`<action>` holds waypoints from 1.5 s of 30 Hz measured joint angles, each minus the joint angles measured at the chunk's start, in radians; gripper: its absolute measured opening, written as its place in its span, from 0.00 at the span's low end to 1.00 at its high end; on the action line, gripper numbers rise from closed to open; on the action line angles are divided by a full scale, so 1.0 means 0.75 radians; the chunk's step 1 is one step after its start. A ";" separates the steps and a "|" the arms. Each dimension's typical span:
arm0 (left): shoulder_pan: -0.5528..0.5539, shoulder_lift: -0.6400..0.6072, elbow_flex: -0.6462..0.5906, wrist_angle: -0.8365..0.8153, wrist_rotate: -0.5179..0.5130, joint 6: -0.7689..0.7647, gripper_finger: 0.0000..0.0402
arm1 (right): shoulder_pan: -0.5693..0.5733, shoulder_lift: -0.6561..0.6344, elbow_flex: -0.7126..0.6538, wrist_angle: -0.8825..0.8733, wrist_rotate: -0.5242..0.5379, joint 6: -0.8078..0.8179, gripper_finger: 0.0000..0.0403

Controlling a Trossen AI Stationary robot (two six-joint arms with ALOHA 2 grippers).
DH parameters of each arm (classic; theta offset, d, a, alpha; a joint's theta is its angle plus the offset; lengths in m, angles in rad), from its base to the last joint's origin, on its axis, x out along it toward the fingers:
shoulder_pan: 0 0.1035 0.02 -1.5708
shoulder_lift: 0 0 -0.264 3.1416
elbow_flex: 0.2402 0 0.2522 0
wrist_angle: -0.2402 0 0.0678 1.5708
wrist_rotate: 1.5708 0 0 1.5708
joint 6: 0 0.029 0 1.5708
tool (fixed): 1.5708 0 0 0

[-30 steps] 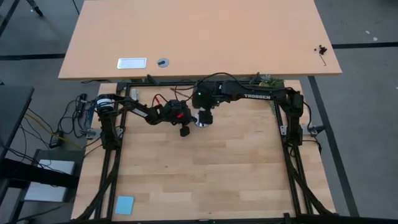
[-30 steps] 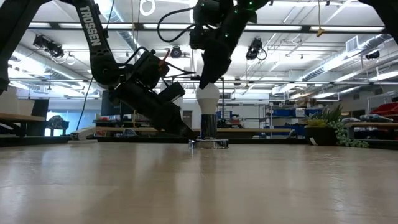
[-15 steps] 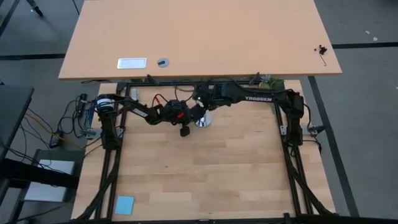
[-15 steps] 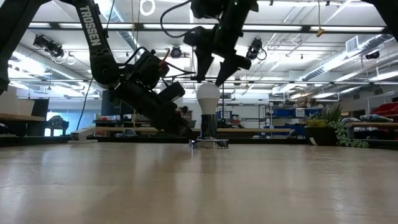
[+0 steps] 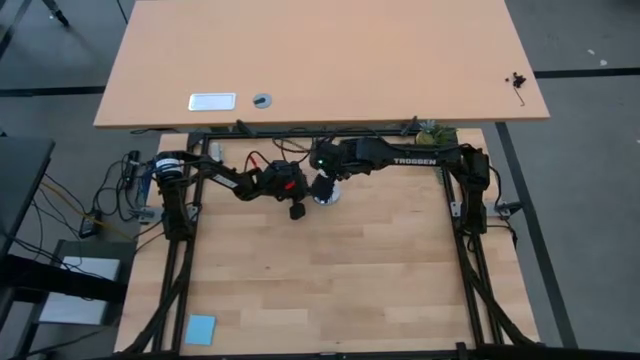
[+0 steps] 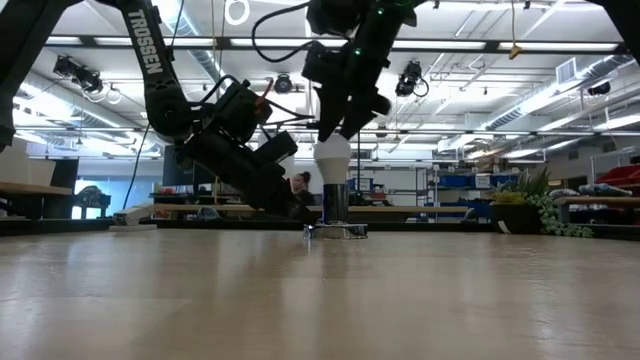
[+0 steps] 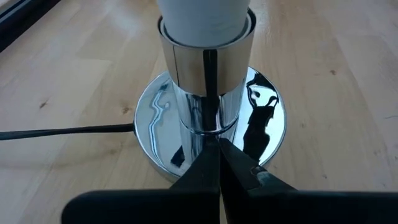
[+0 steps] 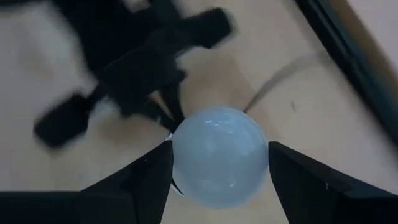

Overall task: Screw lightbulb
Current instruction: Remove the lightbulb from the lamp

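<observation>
Lightbulb seated upright in its socket; left gripper braced at the base, right gripper straddling the globe from above.

From the left: the left gripper [image 7: 217, 163] is clenched, its fingers pressed together with nothing between them, tips resting against the foot of the chrome socket [image 7: 208, 68], just above the round mirrored base disc [image 7: 155, 134]; a black cord [image 7: 62, 130] runs off from that disc across the wooden table [image 6: 320, 300]. At centre, the lightbulb [image 6: 333, 155] stands vertical in the socket at the far middle of the table, white globe uppermost. To its right and above, the right gripper [image 8: 219, 165] comes down over the globe with its fingers [image 8: 140, 180] spread to either side. Whether the pads touch the glass cannot be determined.
</observation>
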 joint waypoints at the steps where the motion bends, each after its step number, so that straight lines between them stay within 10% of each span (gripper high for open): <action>1: 0.000 0.000 0.000 0.000 0.000 0.000 0.00 | -0.007 0.000 0.000 0.012 -0.035 -0.166 0.64; 9: 0.000 0.000 -0.001 0.000 -0.003 0.000 0.00 | -0.064 -0.003 -0.001 0.041 -0.163 -0.853 0.63; 15: 0.000 0.000 -0.001 -0.001 -0.002 0.000 0.00 | -0.050 -0.015 0.040 0.025 -0.142 -0.668 0.64; 23: -0.005 0.000 -0.001 0.000 -0.003 -0.004 0.00 | -0.038 -0.022 0.128 -0.048 -0.086 0.339 0.66; 38: -0.017 0.001 0.000 0.000 -0.001 -0.004 0.00 | -0.024 0.106 0.128 -0.112 -0.042 0.439 0.67; 45: -0.017 0.001 0.000 0.000 0.000 -0.004 0.00 | -0.038 0.112 0.138 -0.098 -0.071 0.019 0.63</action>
